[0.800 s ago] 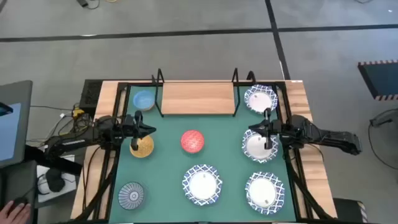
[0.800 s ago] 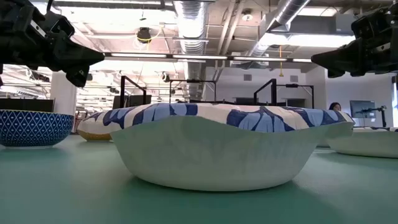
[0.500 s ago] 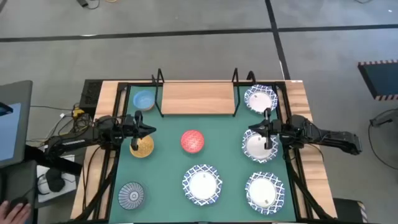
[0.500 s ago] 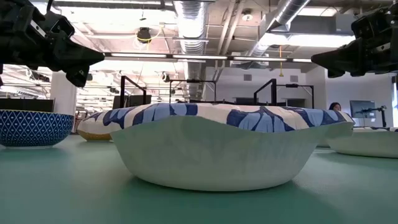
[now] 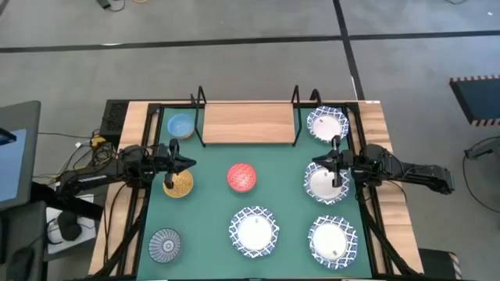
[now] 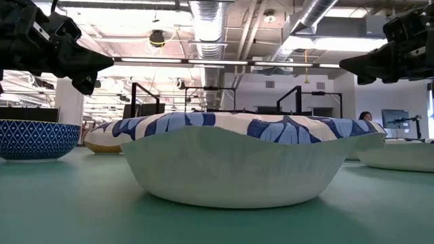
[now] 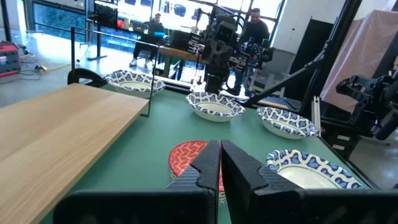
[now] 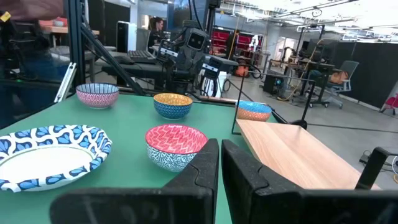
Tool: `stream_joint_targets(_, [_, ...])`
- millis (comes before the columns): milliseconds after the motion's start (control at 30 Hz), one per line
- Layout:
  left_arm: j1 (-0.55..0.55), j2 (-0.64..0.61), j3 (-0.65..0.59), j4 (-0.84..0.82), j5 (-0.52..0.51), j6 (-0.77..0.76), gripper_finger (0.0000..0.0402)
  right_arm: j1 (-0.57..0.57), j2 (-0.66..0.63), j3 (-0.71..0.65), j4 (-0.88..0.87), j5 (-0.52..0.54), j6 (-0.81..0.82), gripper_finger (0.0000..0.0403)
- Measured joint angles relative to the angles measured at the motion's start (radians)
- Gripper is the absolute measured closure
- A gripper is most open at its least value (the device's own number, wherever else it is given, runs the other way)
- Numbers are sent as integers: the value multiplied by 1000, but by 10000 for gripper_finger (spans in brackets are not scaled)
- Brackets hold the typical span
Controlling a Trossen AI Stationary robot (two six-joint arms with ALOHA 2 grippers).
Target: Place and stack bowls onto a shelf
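— Anything on the shelf (image 5: 248, 122)?
— It's bare; the bowls sit empty on the green mat (image 5: 209, 211).
— The grippers?
— The left gripper (image 5: 173, 163), fingers pressed together, hangs over the yellow bowl (image 5: 180, 184). The right gripper (image 5: 334, 161), also clenched on nothing, hangs above a white bowl (image 5: 325, 184).
— Any change?
— None; both hold where they were.

The left hand (image 7: 220, 163), fingers nearly together, faces the red bowl (image 7: 188, 155) beside the shelf (image 7: 56, 134).

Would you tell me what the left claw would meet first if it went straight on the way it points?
Probably the red bowl, straight ahead of the shut left claw, though height is unclear.
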Motion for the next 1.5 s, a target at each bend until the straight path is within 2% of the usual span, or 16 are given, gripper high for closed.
stream_joint_targets(1000, [0,0,0,0,0,3,401,0,0,0,0,0,0,356])
stream_joint_targets(1133, [0,1,0,0,0,223,401,0,0,0,0,0,0,356])
stream_joint_targets(1233, [0,1,0,0,0,333,401,0,0,0,0,0,0,356])
stream_joint_targets(1333, [0,1,0,0,0,366,401,0,0,0,0,0,0,356])
stream_joint_targets(1500, [0,1,0,0,0,336,401,-1,0,0,0,0,0,356])
